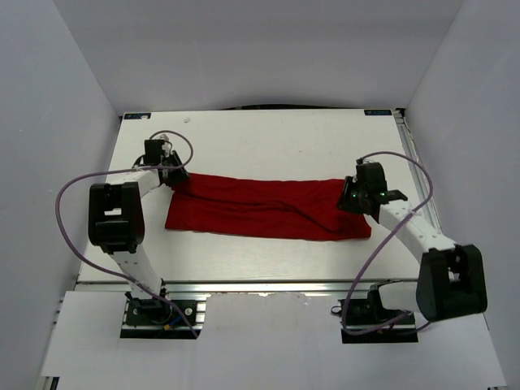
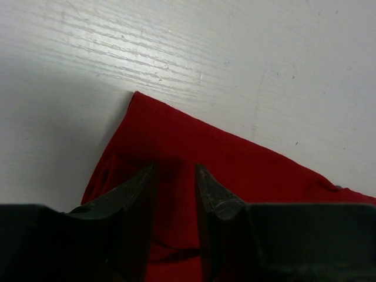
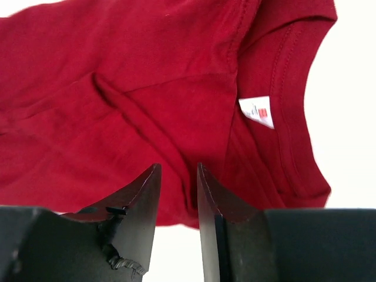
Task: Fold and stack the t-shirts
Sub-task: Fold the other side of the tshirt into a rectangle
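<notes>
The red t-shirt (image 1: 260,213) lies flat on the white table as a long folded strip running left to right. My left gripper (image 1: 168,166) is at its far left corner. In the left wrist view the jaws (image 2: 176,167) stand a narrow gap apart over the cloth (image 2: 194,141), whose corner lies flat past the tips. My right gripper (image 1: 351,197) is at the shirt's right end. In the right wrist view the jaws (image 3: 178,167) stand a narrow gap apart with the shirt's edge between them. The shirt's collar (image 3: 294,117) and white label (image 3: 257,111) lie just beyond the tips.
The white table (image 1: 268,138) is enclosed by grey walls at the left, back and right. Purple cables (image 1: 81,183) loop beside each arm. A metal rail (image 1: 268,286) runs along the table's near edge, by the arm bases.
</notes>
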Robot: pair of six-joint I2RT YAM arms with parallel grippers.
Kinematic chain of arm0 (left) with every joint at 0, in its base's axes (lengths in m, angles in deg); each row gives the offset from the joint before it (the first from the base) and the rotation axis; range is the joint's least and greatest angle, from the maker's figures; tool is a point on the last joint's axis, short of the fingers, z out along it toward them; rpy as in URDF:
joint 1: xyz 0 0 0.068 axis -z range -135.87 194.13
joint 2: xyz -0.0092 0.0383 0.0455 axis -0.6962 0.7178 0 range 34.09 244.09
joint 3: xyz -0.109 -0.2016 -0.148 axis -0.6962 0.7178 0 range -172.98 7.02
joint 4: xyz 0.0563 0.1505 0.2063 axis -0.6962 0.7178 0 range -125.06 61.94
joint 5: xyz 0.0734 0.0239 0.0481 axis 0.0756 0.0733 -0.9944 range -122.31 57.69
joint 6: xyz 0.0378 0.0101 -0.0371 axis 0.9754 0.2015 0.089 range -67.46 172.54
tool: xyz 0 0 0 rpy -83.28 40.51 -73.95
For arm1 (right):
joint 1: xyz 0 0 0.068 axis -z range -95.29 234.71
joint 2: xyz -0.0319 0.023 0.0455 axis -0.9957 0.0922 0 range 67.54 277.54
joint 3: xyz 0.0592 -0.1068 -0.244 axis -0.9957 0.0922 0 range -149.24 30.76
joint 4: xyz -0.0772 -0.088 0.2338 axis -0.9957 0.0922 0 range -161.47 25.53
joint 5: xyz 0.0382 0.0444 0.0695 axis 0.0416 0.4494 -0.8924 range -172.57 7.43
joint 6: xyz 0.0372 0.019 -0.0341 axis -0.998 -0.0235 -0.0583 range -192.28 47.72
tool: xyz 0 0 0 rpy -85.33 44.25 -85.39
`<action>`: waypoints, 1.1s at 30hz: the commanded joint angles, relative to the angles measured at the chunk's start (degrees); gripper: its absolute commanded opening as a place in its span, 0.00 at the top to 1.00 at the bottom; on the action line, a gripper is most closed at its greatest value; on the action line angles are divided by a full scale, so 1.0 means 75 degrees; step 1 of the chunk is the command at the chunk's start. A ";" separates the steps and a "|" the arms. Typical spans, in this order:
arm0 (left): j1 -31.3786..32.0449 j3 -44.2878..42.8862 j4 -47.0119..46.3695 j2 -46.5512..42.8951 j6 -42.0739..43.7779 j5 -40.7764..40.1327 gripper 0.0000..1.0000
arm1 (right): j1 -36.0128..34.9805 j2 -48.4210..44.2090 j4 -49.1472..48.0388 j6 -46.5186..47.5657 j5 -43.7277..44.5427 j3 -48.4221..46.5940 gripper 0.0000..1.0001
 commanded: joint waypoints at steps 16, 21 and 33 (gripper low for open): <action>0.0149 0.0341 -0.0180 0.0122 0.0161 -0.0376 0.59 | 0.0144 0.2561 -0.0739 0.0598 0.1134 -0.2497 0.53; 0.0149 0.0340 -0.0180 0.0122 0.0161 -0.0388 0.59 | 0.0589 0.3043 -0.0738 0.0528 0.0690 -0.2734 0.53; 0.0149 0.0329 -0.0227 0.0169 0.0137 -0.0341 0.59 | 0.0976 0.3454 -0.0985 0.0411 0.0268 -0.2242 0.56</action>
